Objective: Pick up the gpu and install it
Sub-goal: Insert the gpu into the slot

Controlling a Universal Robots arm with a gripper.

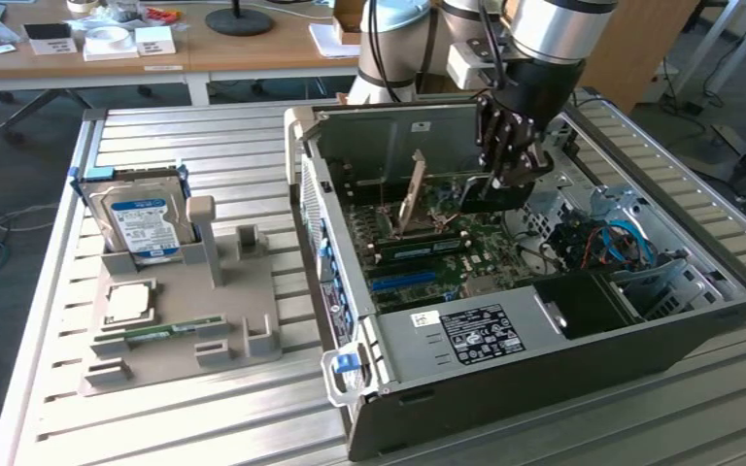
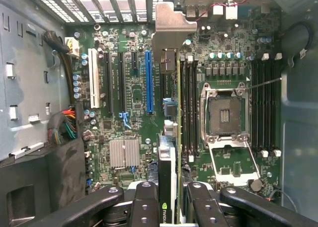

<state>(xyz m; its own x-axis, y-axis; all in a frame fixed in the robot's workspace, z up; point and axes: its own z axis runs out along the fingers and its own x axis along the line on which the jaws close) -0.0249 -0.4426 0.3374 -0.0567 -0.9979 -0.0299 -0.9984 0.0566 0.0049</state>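
Observation:
The gpu [image 2: 168,152] is seen edge-on in the wrist view, a thin dark card with a grey metal bracket [image 2: 169,23] at its far end by the case's rear slots. My gripper [image 2: 169,189] is shut on it, one black finger [image 2: 144,199] on each side. The card hangs over the motherboard [image 2: 134,93], between the blue slot [image 2: 149,80] and the memory slots. I cannot tell whether it touches a slot. In the exterior view my gripper [image 1: 505,180] reaches down into the open computer case [image 1: 503,340], holding the gpu [image 1: 415,194] upright.
Beside the card lie the empty CPU socket [image 2: 226,115] and a small heat sink [image 2: 124,152]. On the exterior view's left a grey parts holder [image 1: 179,320] carries a hard drive [image 1: 140,218], a CPU [image 1: 127,301] and a green memory stick [image 1: 166,335]. Case walls close in around the gripper.

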